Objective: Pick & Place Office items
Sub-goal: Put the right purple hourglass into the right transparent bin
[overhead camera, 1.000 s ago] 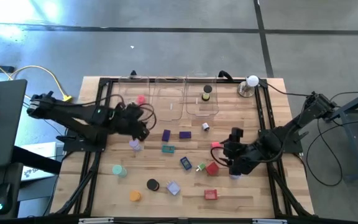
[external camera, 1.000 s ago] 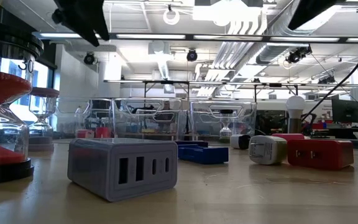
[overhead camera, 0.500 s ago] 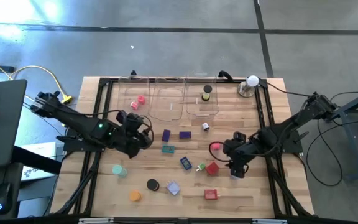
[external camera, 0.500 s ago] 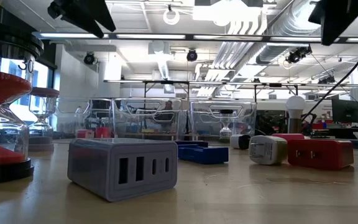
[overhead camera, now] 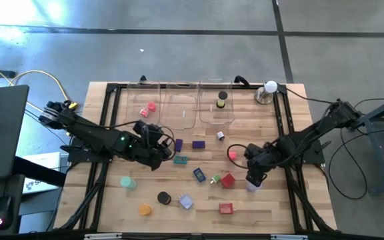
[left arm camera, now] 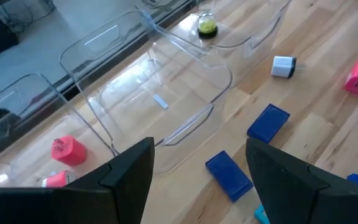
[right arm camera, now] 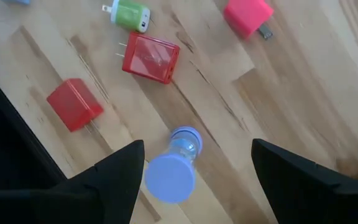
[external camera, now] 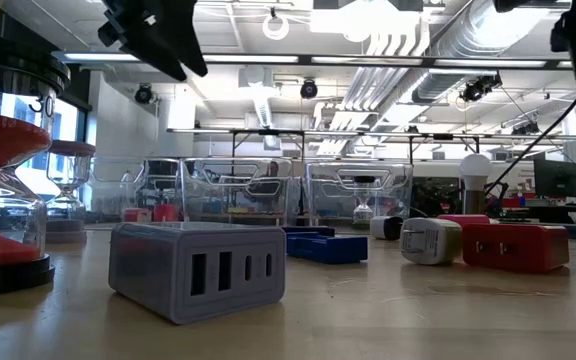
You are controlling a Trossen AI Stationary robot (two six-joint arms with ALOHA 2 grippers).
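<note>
Right gripper (right arm camera: 191, 180) with fingers spread and empty above a blue-capped hourglass (right arm camera: 176, 165) standing upright on the wooden table (overhead camera: 279, 207), red plug blocks (right arm camera: 151, 57) and a pink one (right arm camera: 247, 15) nearby, left gripper (left arm camera: 197, 180) spread wide, empty, over two blue blocks (left arm camera: 229, 176) beside the clear trays (left arm camera: 160, 93)

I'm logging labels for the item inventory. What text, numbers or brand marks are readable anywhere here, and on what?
"30": on the dark top cap of the red sand timer, low view, at the picture's left edge.
Nothing else readable: no legible marks show on the chargers, blocks or clear trays.
</note>
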